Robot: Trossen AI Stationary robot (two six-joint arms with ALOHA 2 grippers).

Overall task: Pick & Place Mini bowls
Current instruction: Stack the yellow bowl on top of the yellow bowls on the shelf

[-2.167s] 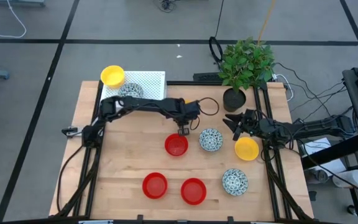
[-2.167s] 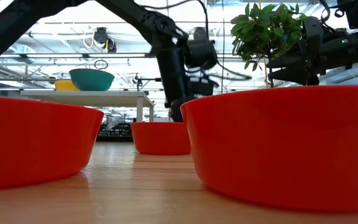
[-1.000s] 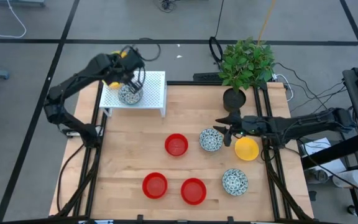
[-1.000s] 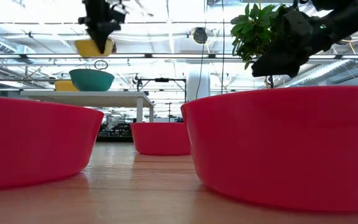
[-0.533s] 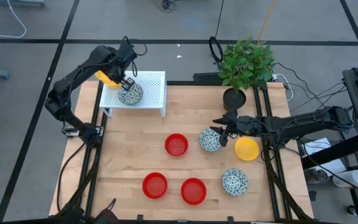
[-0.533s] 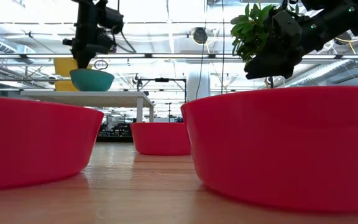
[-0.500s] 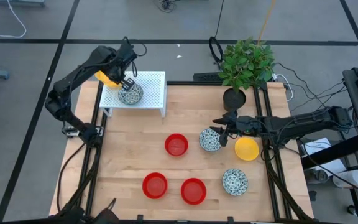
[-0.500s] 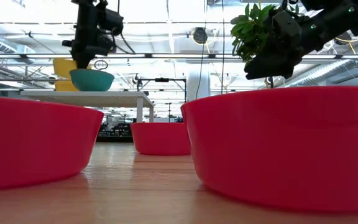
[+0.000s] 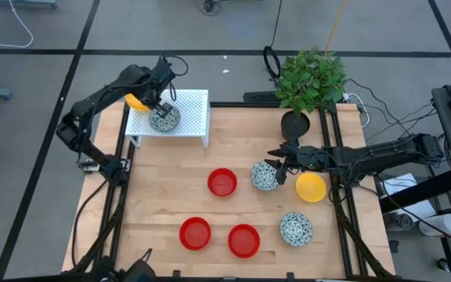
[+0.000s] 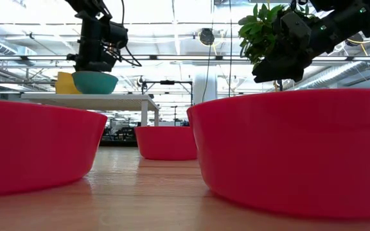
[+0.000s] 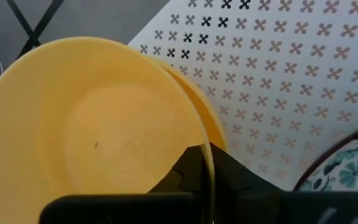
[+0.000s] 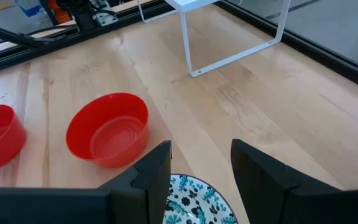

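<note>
Setting the yellow bowl (image 9: 135, 101) into the other yellow bowl on the white rack (image 9: 193, 104), upper left, the left gripper (image 9: 163, 100) pinching its rim should lower gently; right gripper (image 12: 200, 163) gapes, empty.

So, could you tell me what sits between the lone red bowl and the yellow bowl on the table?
A speckled bowl, with the right hand over it, in the high view.
</note>
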